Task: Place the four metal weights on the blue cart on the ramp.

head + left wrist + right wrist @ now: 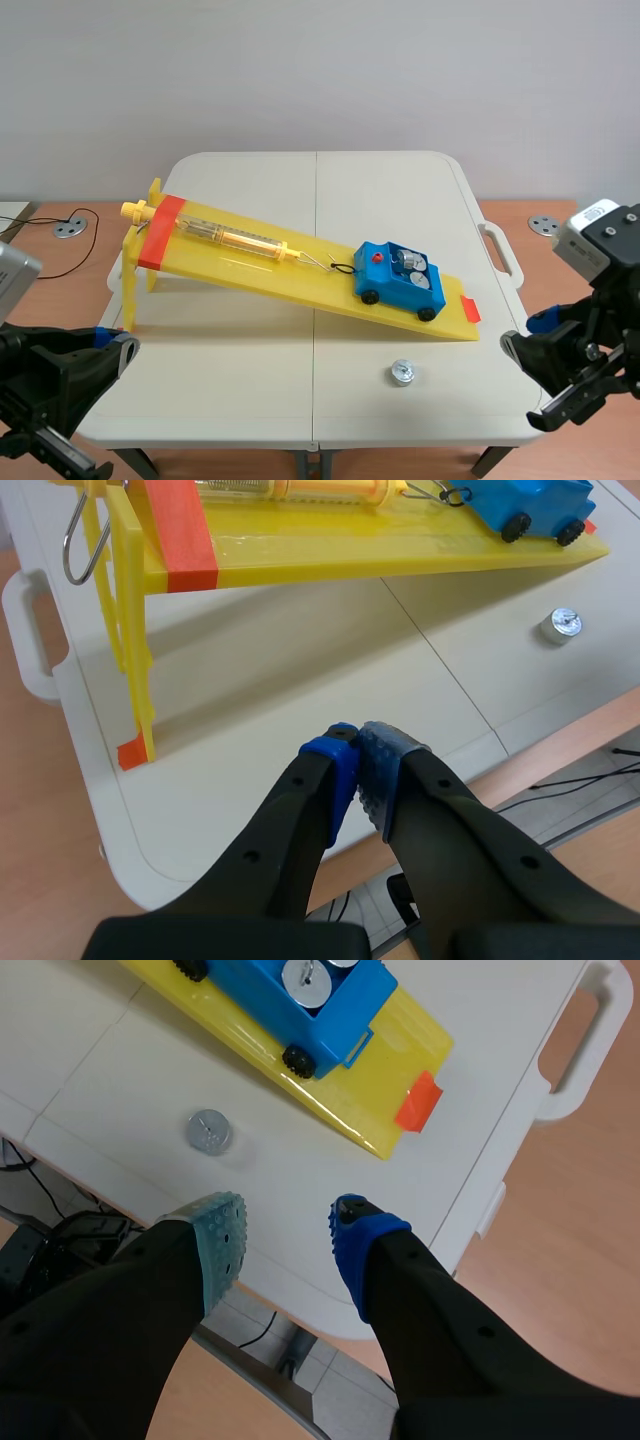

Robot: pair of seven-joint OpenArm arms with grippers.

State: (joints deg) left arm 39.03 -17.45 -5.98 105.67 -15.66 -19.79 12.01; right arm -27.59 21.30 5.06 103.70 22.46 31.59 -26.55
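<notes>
The blue cart (399, 281) sits low on the yellow ramp (300, 270), hooked to a spring scale (225, 236). Metal weights (412, 264) lie in its tray; their number is unclear. One loose metal weight (402, 372) stands on the table in front of the ramp, also seen as a small disc (209, 1131) ahead of my right gripper (285, 1235), which is open and empty near the table's front right edge. My left gripper (358, 770) is shut on nothing over the table's front left corner, with the weight (560, 626) far off beside it. The cart (300, 1000) shows a weight inside.
The ramp's tall yellow legs (130, 650) stand at the left of the white folding table (240, 380). Orange tape (160, 231) marks the ramp's top and an orange tab (419, 1101) its low end. A table handle (497, 250) sticks out at the right.
</notes>
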